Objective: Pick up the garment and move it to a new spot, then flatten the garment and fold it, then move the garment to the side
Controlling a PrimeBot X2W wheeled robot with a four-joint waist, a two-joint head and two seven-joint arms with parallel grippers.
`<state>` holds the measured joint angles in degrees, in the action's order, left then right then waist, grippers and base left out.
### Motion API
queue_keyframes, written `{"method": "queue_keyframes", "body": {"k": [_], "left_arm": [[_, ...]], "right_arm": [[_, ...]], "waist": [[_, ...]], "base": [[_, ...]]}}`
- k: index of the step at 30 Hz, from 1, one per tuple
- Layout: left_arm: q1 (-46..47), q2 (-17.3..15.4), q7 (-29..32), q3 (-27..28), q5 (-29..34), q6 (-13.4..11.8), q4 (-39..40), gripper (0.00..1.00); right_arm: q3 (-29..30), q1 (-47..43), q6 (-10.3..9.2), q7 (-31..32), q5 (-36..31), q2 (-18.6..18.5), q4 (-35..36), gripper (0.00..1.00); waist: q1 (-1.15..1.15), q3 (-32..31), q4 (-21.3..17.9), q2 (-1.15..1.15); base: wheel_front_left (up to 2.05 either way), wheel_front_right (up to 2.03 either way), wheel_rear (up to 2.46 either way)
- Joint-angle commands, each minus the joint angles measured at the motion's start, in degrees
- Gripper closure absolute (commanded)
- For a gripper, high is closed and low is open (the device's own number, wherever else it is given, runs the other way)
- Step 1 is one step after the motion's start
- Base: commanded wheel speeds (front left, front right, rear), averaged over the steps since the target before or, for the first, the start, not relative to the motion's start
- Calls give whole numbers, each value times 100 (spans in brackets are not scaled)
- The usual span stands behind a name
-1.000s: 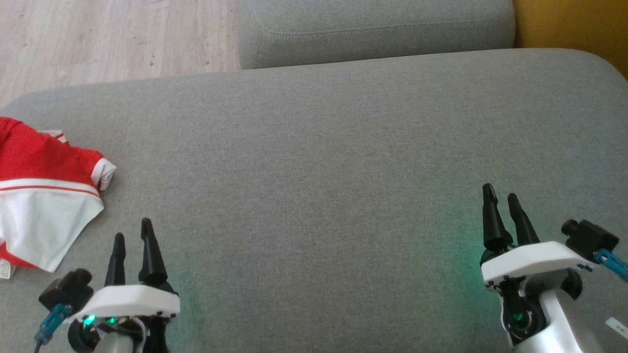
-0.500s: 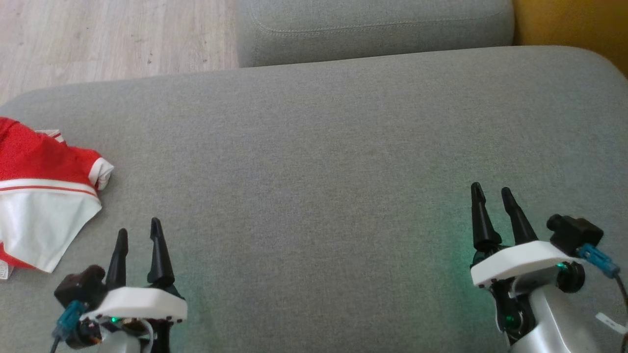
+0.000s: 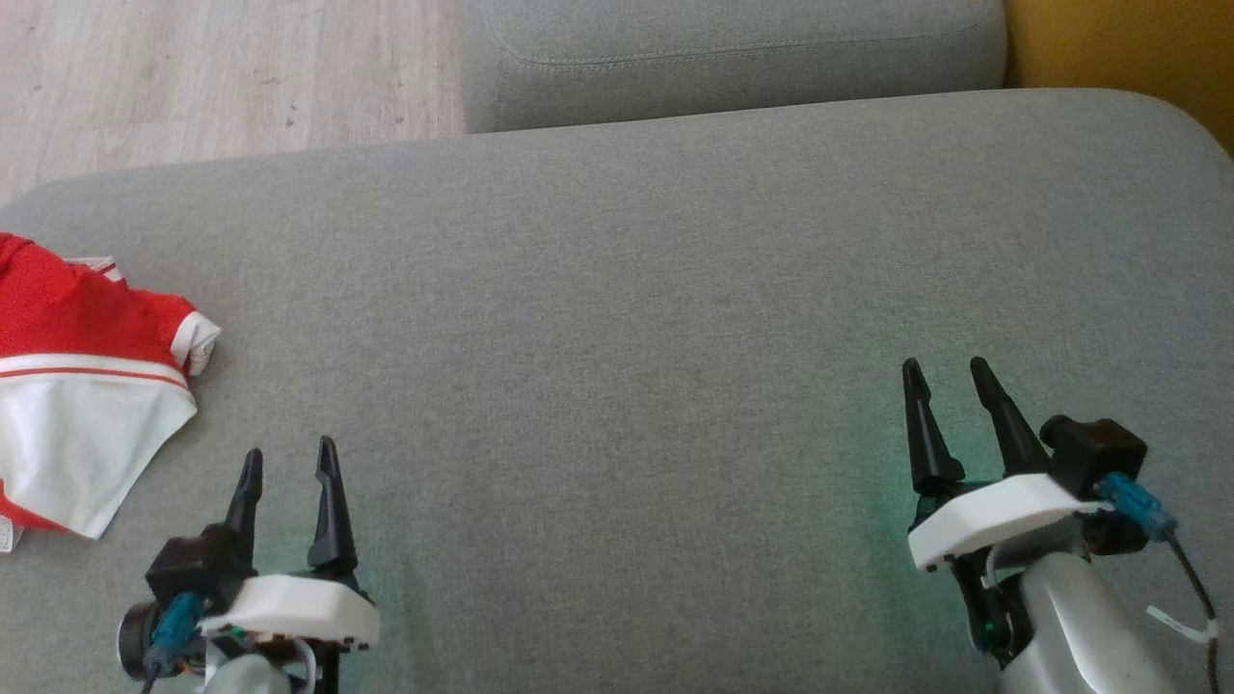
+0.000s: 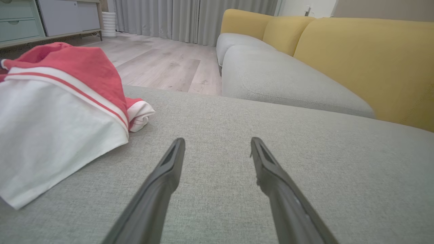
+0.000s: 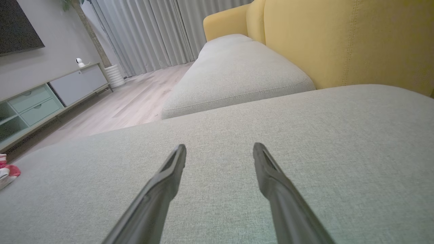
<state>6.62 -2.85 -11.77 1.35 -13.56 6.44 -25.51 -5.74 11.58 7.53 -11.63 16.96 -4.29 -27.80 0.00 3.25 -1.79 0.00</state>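
Garment: We see the red and white garment (image 3: 82, 386) lying crumpled at the far left edge of the grey sofa seat (image 3: 627, 289). Its red part lies farther from us and its white part nearer. A thin red stripe runs along the white band between them, and a white-cuffed sleeve end pokes out on its right side. Its left portion is cut off by the edge of the head view.

Left end effector: We find the left end effector (image 3: 290, 448) at the lower left, near the garment's nearer white corner but apart from it. Its two dark fingers are spread wide with nothing between them, and they point away from us over bare fabric. In the left wrist view the garment sits left of the fingers, clear of both tips.

Floor: Pale wooden floor (image 3: 222, 77) shows beyond the seat at the upper left.

Sofa seat: We see the broad middle of the seat as plain grey cloth, with a faint green glow near each wrist.

Second cushion: Another grey cushion (image 3: 733, 58) butts against the seat's far edge.

Right end effector: We see the right end effector (image 3: 944, 364) at the lower right, well apart from the garment. Its fingers are spread wide and grip nothing.

Backrest: A yellow backrest (image 3: 1118, 48) rises at the upper right.
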Motion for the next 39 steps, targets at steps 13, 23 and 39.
{"method": "queue_keyframes", "body": {"k": [13,23,39], "left_arm": [[160,-23,-302,162,992,-123,-14,0],[147,-12,-323,190,1046,-163,-41,0],[196,-4,-323,188,945,-175,17,0]], "right_arm": [[-218,335,-4,-316,-1099,10,-48,0],[-245,327,-4,-337,-1138,35,-140,0],[-196,337,-4,-337,-1140,13,-129,0]], "waist": [[0,57,-51,0],[0,57,-48,0],[0,127,195,0]], "base": [[0,0,0],[0,0,0],[0,0,0]]}}
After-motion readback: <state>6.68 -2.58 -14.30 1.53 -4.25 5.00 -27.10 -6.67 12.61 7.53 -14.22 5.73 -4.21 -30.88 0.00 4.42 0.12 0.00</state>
